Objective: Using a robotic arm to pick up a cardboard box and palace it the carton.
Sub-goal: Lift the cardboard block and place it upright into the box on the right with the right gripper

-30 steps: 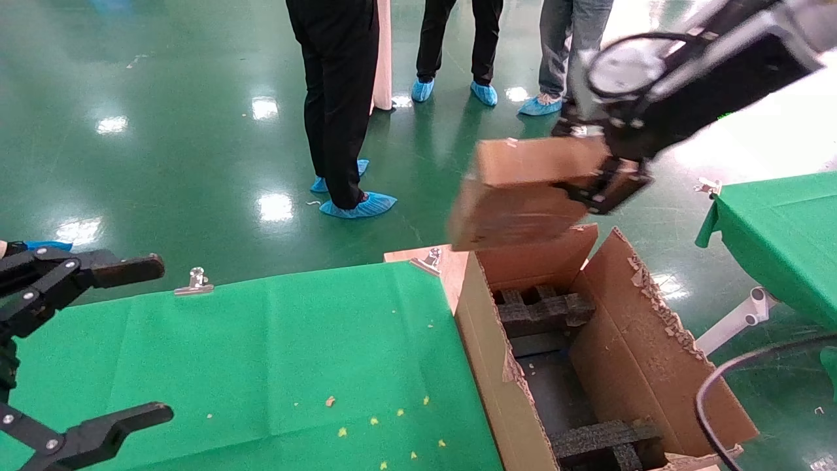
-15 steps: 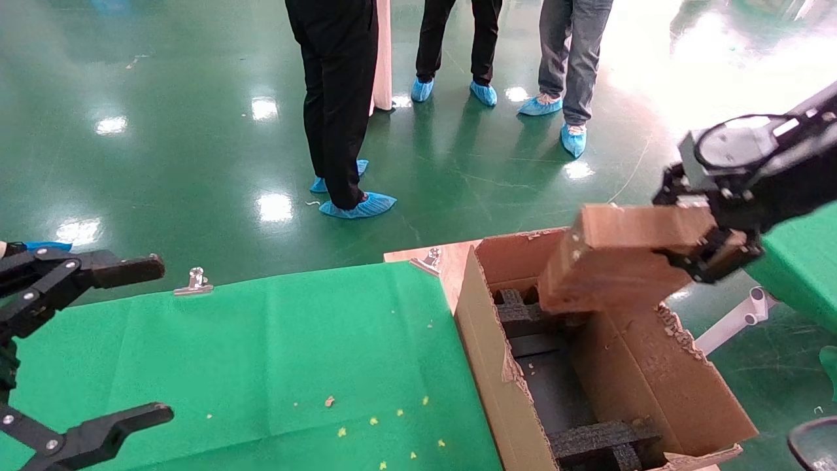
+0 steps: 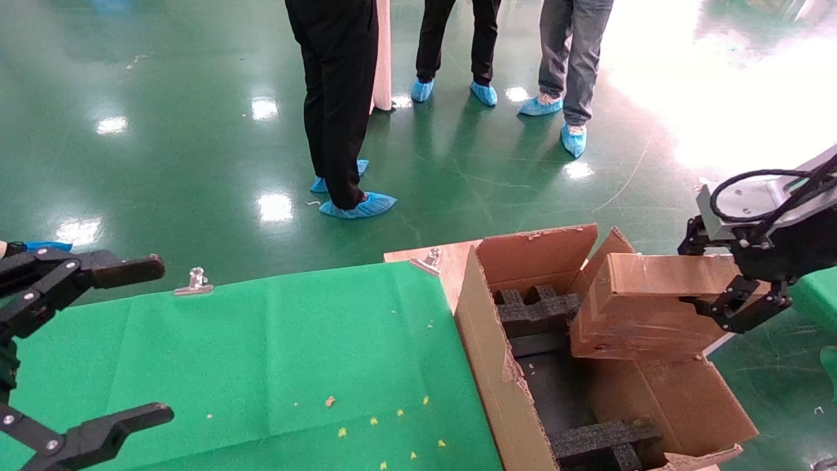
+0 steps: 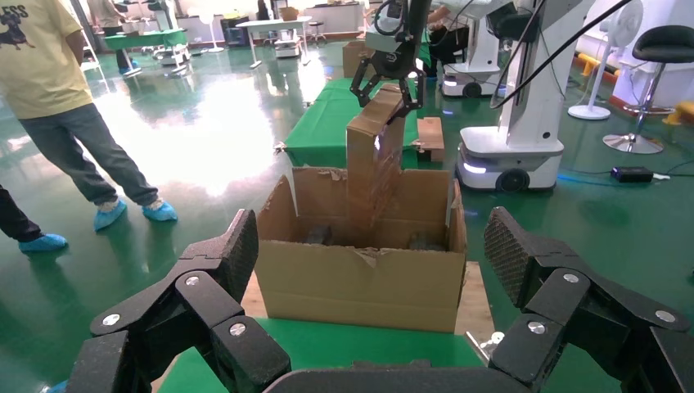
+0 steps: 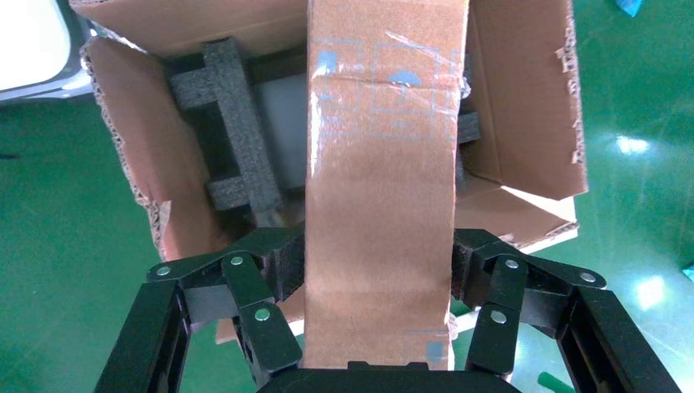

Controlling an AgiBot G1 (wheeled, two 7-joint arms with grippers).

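Taped brown cardboard box (image 3: 644,307) clamped in right end effector (image 3: 716,302), above open foam-lined carton (image 3: 497,366).

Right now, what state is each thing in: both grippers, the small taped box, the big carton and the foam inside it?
Right gripper: shut on the small taped brown cardboard box, above the carton.
Small taped brown cardboard box: sealed, held, lower end inside the carton's opening.
Large brown corrugated carton: open, flaps up, edges torn.
Black foam blocks: seated inside the carton.
Left gripper: open, empty, over the green table.
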